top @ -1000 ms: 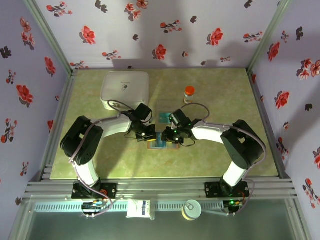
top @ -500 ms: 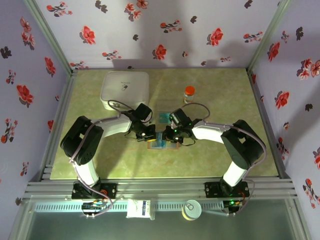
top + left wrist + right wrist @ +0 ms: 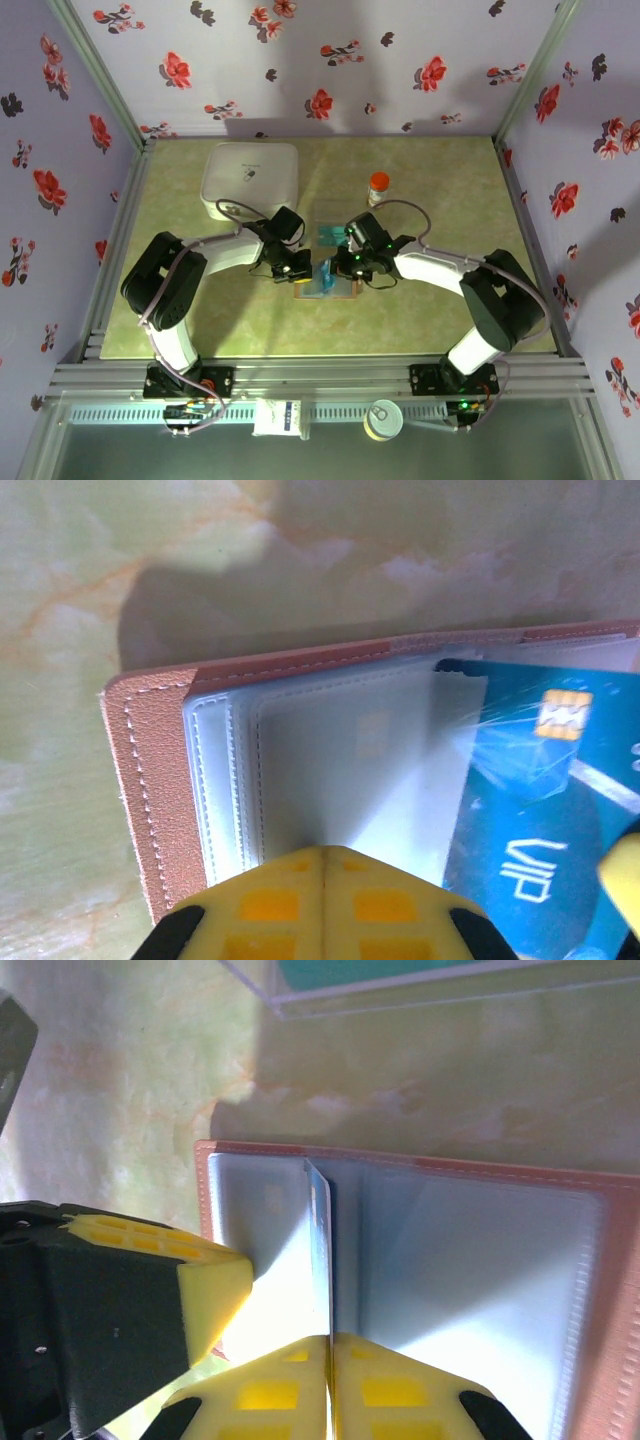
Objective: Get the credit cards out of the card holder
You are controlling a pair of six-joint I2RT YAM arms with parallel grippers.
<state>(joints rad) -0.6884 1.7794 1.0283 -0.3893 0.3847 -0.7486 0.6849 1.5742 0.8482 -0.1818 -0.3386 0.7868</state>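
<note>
The tan card holder [image 3: 345, 291] lies open mid-table, pale pockets up [image 3: 150, 780]. My left gripper [image 3: 325, 850] is shut, its tips pressing on the left page's pocket sleeve; the right wrist view has it at the holder's left edge [image 3: 215, 1290]. My right gripper [image 3: 331, 1338] is shut on a blue credit card [image 3: 320, 1240], seen edge-on standing over the holder's fold. In the left wrist view that card [image 3: 540, 780] shows a gold chip and "VIP", its left end still under the clear sleeve. From above, both grippers [image 3: 300, 268] [image 3: 335, 270] meet over the holder.
A clear plastic tray [image 3: 328, 234] holding a teal card [image 3: 380, 970] sits just behind the holder. An orange-capped bottle [image 3: 378, 187] stands farther back. A big white square box [image 3: 250, 180] is at the back left. Flowered walls enclose the table.
My right gripper has shifted slightly right and up, drawing the blue card farther out of its pocket and tilting it on edge. The left gripper has held still on the holder.
</note>
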